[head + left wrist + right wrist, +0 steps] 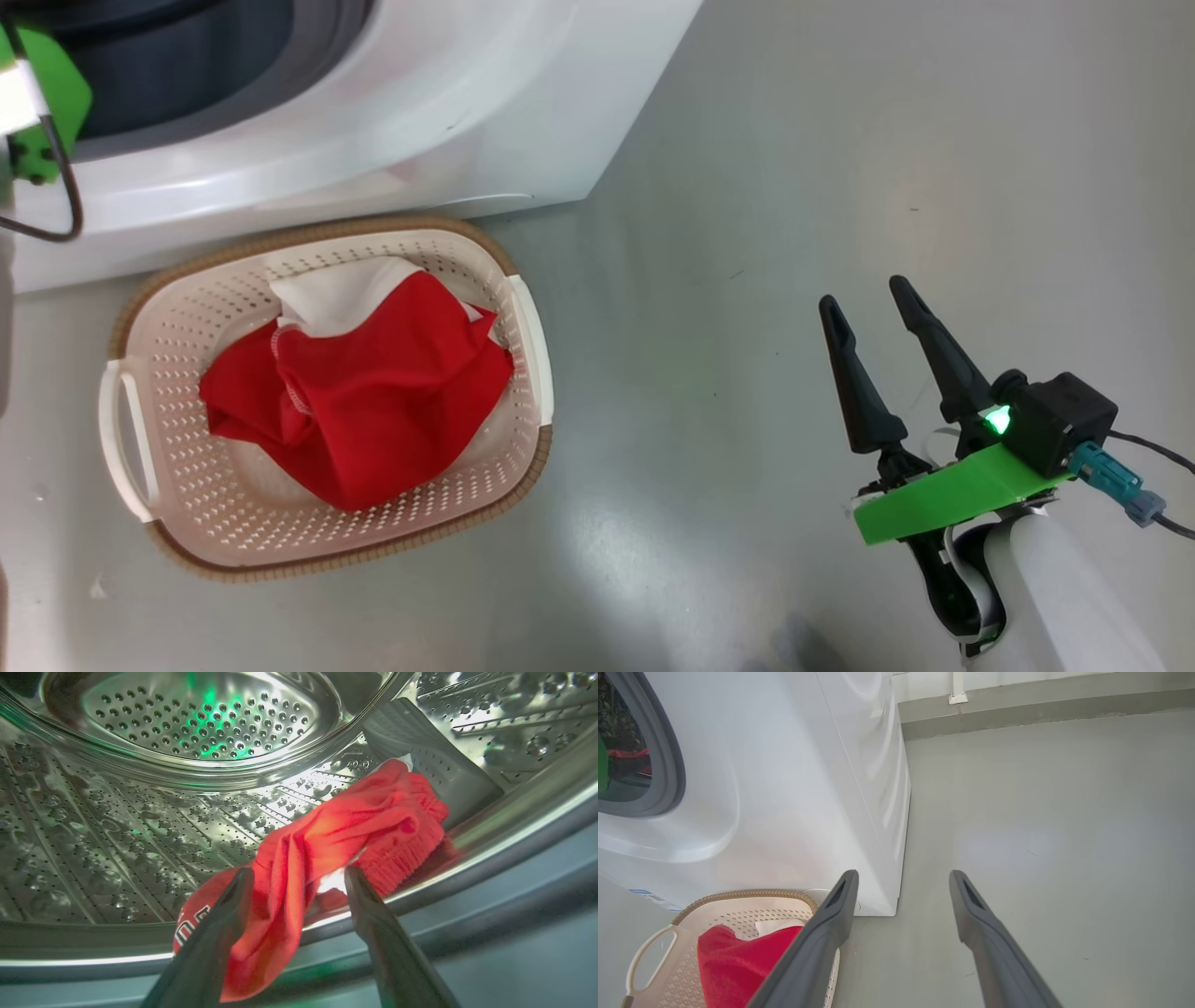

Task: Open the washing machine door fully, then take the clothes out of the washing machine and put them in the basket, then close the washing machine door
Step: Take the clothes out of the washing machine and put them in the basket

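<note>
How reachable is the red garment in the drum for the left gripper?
Probably yes: the left gripper is open, its fingers either side of the red garment at the lip of the drum, with nothing between.

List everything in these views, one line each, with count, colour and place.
floor: one, grey, under everything.
washing machine: one, white, on floor.
drum: one, perforated steel, inside machine.
rubber ring: one, grey, around opening.
label: one, blue, machine's lower corner.
basket: one, cream, brown rim, before machine.
clothes: two, red and white; one in basket, one at drum's lip.
left gripper: one, dark, open astride drum garment.
right gripper: one, dark, open over floor.
</note>
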Motion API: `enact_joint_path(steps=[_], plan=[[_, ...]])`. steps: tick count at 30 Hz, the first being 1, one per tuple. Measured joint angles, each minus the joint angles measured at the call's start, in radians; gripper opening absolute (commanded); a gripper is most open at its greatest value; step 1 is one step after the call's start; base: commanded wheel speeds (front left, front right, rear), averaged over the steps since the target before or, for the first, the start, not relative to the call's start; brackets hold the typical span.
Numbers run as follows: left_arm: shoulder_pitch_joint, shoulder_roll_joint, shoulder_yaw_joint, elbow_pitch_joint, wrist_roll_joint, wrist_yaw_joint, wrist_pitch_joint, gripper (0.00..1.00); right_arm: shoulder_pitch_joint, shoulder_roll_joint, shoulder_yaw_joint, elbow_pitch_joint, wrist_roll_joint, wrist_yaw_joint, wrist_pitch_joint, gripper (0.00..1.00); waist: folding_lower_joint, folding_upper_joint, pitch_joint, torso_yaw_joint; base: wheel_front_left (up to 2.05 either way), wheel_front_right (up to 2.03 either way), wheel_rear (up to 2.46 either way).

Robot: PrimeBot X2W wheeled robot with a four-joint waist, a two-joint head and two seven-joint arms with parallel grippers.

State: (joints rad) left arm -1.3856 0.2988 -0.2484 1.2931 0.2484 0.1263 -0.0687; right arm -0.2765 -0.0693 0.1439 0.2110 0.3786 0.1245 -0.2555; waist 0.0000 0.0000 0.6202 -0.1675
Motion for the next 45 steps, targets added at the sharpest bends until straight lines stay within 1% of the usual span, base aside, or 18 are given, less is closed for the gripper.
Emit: enact_joint_path(steps=[1,5,9,10,11,12,13,14,15,21,25,29,32,37,38,42,45], plan=[[-0.008,0.006,-0.002,0.004,0.000,0.007,0.011,1.00,-0.005,0.002,0.001,0.001,0.000,0.000,0.000,1.00,0.0000,0.0000,0.005,-0.005,0.00,0.00,0.00],[-0.012,0.009,-0.009,0.007,0.000,0.014,0.027,1.00,-0.018,0.004,0.002,0.000,0.001,0.000,0.000,1.00,0.0000,0.0000,0.012,-0.009,0.00,0.00,0.00],[-0.013,0.012,-0.015,0.009,-0.002,0.024,0.068,1.00,-0.019,0.007,0.003,0.000,0.001,0.000,0.000,1.00,0.0000,0.0001,0.013,-0.011,0.00,0.00,0.00],[-0.013,0.013,-0.016,0.010,-0.002,0.025,0.069,0.83,-0.019,0.007,0.004,0.000,0.001,0.000,0.000,1.00,0.0000,0.0000,0.013,-0.011,0.00,0.00,0.00],[-0.013,0.015,-0.019,0.010,-0.002,0.028,0.075,0.57,-0.019,0.007,0.005,0.000,0.001,0.000,0.000,1.00,0.0000,0.0000,0.013,-0.011,0.00,0.00,0.00],[-0.013,0.016,-0.021,0.011,-0.002,0.032,0.078,0.45,-0.019,0.007,0.005,0.000,0.001,0.000,0.000,1.00,0.0000,0.0000,0.012,-0.010,0.00,0.00,0.00],[-0.013,0.017,-0.022,0.011,-0.002,0.032,0.079,0.38,-0.019,0.007,0.005,0.000,0.001,0.000,0.000,1.00,0.0000,0.0000,0.012,-0.010,0.00,0.00,0.00],[-0.013,0.018,-0.024,0.011,-0.002,0.033,0.081,0.02,-0.019,0.008,0.005,-0.001,0.001,0.000,0.000,1.00,0.0000,0.0000,0.012,-0.010,0.00,0.00,0.00],[-0.013,0.018,-0.027,0.012,-0.003,0.033,0.084,0.00,-0.019,0.008,0.005,-0.001,0.001,0.000,0.000,1.00,0.0000,0.0000,0.012,-0.009,0.00,0.00,0.00],[-0.013,0.018,-0.036,0.013,-0.014,0.035,0.073,0.00,-0.019,0.009,0.005,-0.001,0.001,0.000,0.000,1.00,0.0001,0.0000,0.005,-0.006,0.00,0.00,0.00],[-0.012,0.012,-0.030,0.013,-0.039,0.035,0.025,0.00,-0.019,0.009,0.004,0.000,0.001,0.000,0.000,1.00,0.0001,0.0000,-0.001,-0.003,0.00,0.00,0.00],[-0.007,-0.012,-0.018,0.013,-0.078,0.030,-0.025,0.00,-0.019,0.008,-0.001,0.000,0.001,0.000,0.000,1.00,0.0000,0.0000,-0.012,0.005,0.00,0.00,0.00],[-0.005,-0.031,0.000,0.013,-0.108,0.021,-0.066,0.00,-0.019,0.007,-0.004,0.001,0.001,0.000,0.000,1.00,0.0000,0.0000,-0.021,0.014,0.00,0.00,0.00],[0.025,-0.074,0.040,0.010,-0.170,-0.012,-0.143,0.00,-0.016,0.000,-0.009,0.001,0.001,0.000,0.000,1.00,0.0001,0.0000,-0.044,0.031,0.00,0.00,0.00],[0.035,-0.082,0.048,0.007,-0.190,-0.012,-0.155,0.00,-0.014,-0.001,-0.010,0.001,0.001,0.000,0.000,1.00,0.0000,0.0000,-0.050,0.034,0.00,0.00,0.00],[0.080,-0.102,0.073,-0.024,-0.236,-0.039,-0.178,0.00,-0.002,-0.012,-0.014,0.002,0.001,0.000,0.000,1.00,0.0001,0.0000,-0.074,0.047,0.00,0.00,0.00],[0.125,-0.115,0.103,-0.076,-0.281,-0.058,-0.181,0.00,0.015,-0.023,-0.019,0.003,0.000,0.000,0.000,1.00,0.0001,0.0000,-0.093,0.058,0.00,0.00,0.00]])
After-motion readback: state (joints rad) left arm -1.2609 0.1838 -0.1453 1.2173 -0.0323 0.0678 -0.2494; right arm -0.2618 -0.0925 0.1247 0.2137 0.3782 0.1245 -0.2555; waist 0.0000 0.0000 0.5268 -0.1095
